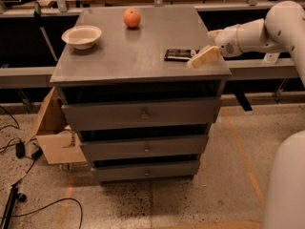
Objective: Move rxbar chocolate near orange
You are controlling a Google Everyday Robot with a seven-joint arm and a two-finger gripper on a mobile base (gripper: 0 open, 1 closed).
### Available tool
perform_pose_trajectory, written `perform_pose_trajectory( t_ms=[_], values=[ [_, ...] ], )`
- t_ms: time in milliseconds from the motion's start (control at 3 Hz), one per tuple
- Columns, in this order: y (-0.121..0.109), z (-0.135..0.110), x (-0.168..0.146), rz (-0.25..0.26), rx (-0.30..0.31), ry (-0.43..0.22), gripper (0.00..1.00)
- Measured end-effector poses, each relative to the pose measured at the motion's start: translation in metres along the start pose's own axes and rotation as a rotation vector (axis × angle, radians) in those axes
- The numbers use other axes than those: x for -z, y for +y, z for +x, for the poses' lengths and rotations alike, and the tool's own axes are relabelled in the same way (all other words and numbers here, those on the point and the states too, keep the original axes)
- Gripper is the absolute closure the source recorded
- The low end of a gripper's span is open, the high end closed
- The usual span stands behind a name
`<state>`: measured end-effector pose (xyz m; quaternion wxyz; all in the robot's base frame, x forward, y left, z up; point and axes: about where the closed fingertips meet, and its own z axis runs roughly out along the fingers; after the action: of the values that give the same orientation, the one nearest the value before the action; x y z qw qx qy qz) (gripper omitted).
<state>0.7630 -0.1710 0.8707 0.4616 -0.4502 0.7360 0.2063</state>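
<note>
The rxbar chocolate (pixel 179 55), a flat black bar, lies on the grey cabinet top (pixel 138 51) near its right edge. The orange (pixel 132 17) sits at the back middle of the top, well away from the bar. My gripper (pixel 201 57), with tan fingers, reaches in from the right on a white arm (pixel 257 32) and sits low over the top, right beside the bar's right end.
A shallow white bowl (pixel 82 36) stands at the back left of the top. The cabinet has three drawers (pixel 143 113) in front. A cardboard box (pixel 52 132) and cables lie on the floor at the left.
</note>
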Motion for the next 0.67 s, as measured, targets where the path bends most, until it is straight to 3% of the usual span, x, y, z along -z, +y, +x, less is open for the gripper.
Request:
perform_pose_trajectory(
  t_ms=[333,667],
  values=[
    [0.000,0.005,-0.022,-0.027,0.001,-0.003,0.14],
    [-0.001,0.004,-0.037,-0.043,0.013,-0.005,0.37]
  ],
)
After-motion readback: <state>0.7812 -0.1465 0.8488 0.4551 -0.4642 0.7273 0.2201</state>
